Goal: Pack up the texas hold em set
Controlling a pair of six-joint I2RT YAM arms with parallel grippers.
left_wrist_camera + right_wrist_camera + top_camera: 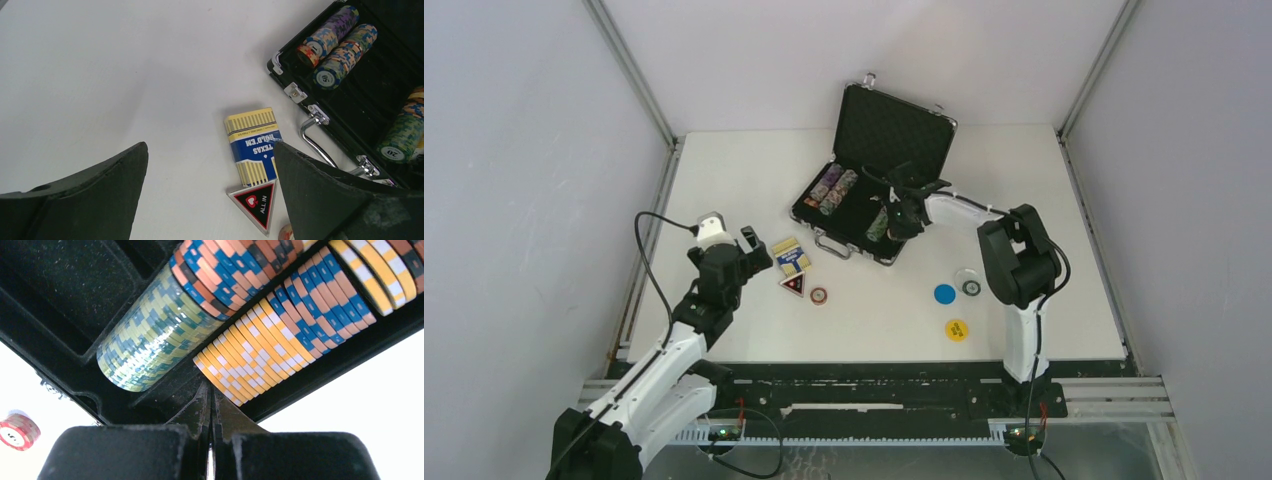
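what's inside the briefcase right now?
Two chip rows sit at the left end of the briefcase, two more rows at the right end, by the shut right gripper. Middle looks bare foam; the right arm covers part of it.

black with silver trim on the briefcase [889, 125]; yellow stripes and a blue band on the card deck [252, 145]; red and black on the triangular token [255, 202]; green-blue and orange-white checks on the chip rows [150, 347].

The black case [894, 130] sits open near the table's far edge. The right gripper [900, 220] is inside it. The card deck [790, 254] lies just beside the left gripper [754, 252].
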